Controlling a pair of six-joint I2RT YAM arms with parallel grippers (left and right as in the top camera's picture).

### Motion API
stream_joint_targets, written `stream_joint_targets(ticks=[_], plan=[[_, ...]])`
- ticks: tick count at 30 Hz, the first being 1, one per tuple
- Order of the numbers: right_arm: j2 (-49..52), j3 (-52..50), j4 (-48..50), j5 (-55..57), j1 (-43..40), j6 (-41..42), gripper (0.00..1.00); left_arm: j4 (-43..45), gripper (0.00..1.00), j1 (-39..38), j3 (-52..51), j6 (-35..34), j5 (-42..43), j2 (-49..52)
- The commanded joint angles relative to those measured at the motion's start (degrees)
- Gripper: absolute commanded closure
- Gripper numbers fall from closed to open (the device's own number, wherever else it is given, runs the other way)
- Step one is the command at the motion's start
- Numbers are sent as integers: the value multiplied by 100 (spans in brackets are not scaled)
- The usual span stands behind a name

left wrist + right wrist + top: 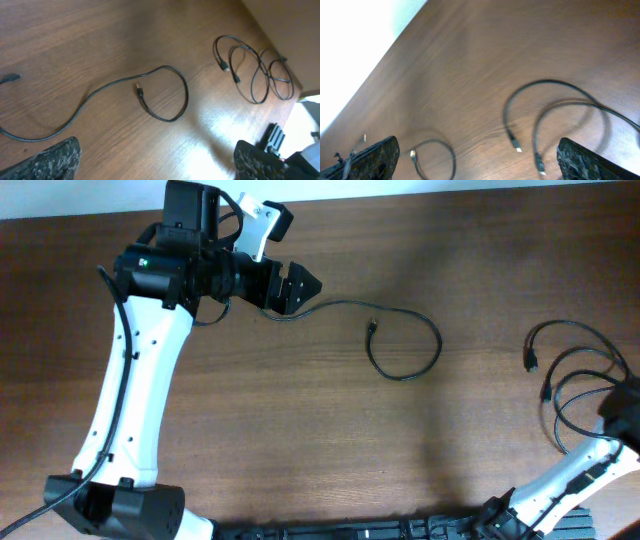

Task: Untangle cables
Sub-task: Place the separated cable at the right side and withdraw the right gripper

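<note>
Overhead — single cable (186,96) looped at centre, tangled cables (261,63) at 3 o'clock; left gripper (306,283) at 11, right gripper (480,156) — both spread wide, empty.

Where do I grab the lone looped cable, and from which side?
Grip the lone cable on its straight run beside the loop, from above: it lies flat and nothing crosses it there. The open left gripper is nearest.

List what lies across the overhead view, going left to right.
left gripper → single cable → looped cables
</note>
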Motion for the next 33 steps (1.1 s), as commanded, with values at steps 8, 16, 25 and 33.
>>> stream_joint_targets(ticks=[8, 16, 25, 33], plan=[[9, -15, -35, 83, 3053, -2524, 1, -439, 1, 11, 7, -175, -1606, -184], [284, -216, 13, 350, 4354, -3126, 1, -881, 1, 17, 7, -514, -3687, -186], [494, -2046, 944, 337, 5036, -3252, 1, -892, 2, 11, 7, -511, -3733, -184], [494, -4188, 3077, 319, 5532, -3250, 19, -892, 1, 11, 7, -511, -3733, -184]])
